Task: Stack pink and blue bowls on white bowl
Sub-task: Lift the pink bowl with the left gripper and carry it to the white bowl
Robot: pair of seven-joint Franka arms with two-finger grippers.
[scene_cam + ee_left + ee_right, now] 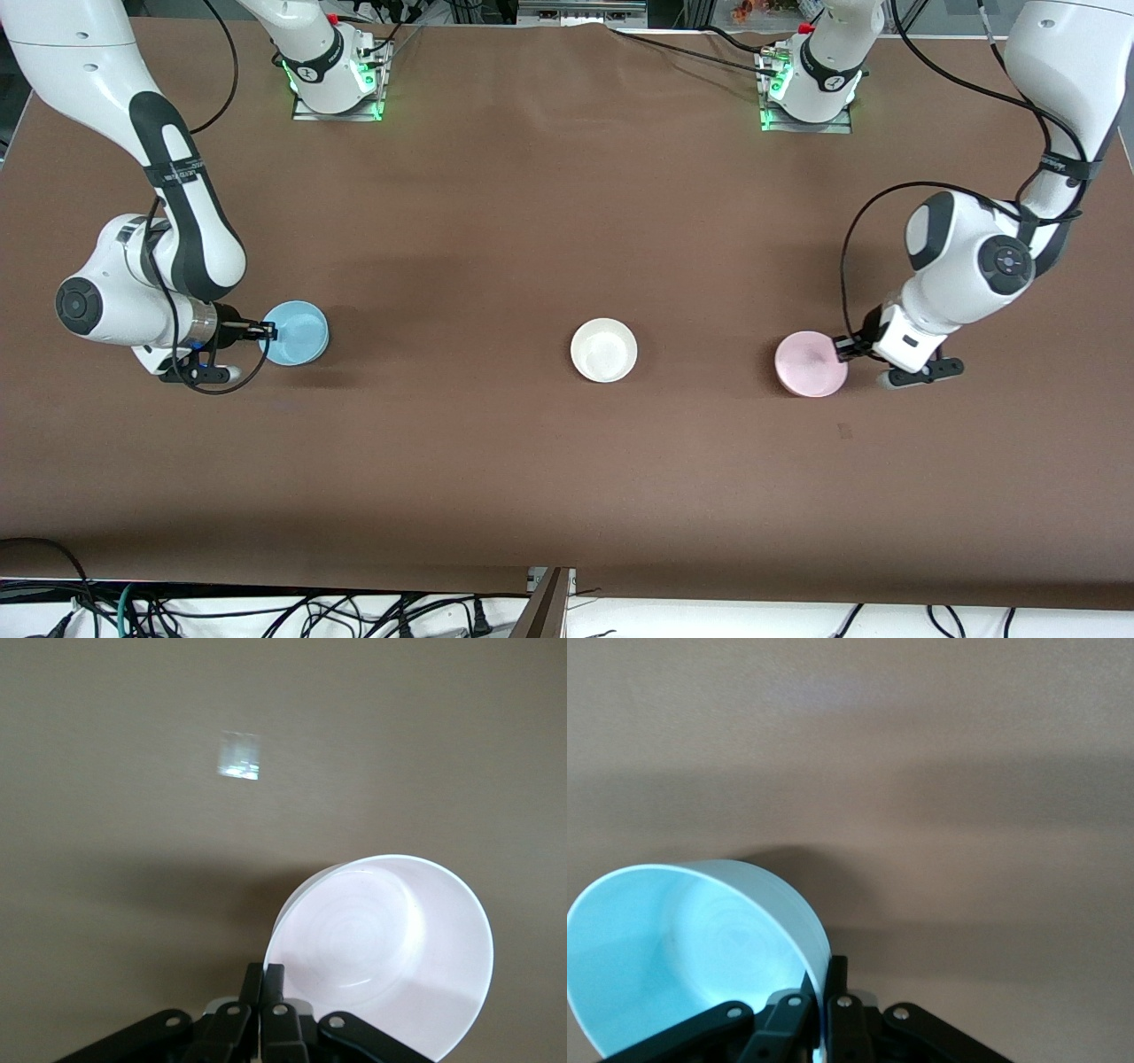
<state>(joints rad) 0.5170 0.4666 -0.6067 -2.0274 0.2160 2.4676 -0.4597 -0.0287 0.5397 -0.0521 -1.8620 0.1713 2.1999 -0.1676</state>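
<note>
We see the white bowl (604, 350) mid-table. Toward the right arm's end, the right gripper (263, 332) pinches the blue bowl (296, 332) at its rim; toward the left arm's end, the left gripper (842, 347) pinches the pink bowl (810, 364).

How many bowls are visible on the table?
3: the blue bowl in the right gripper at the right arm's end, the white bowl mid-table, the pink bowl in the left gripper at the left arm's end.
</note>
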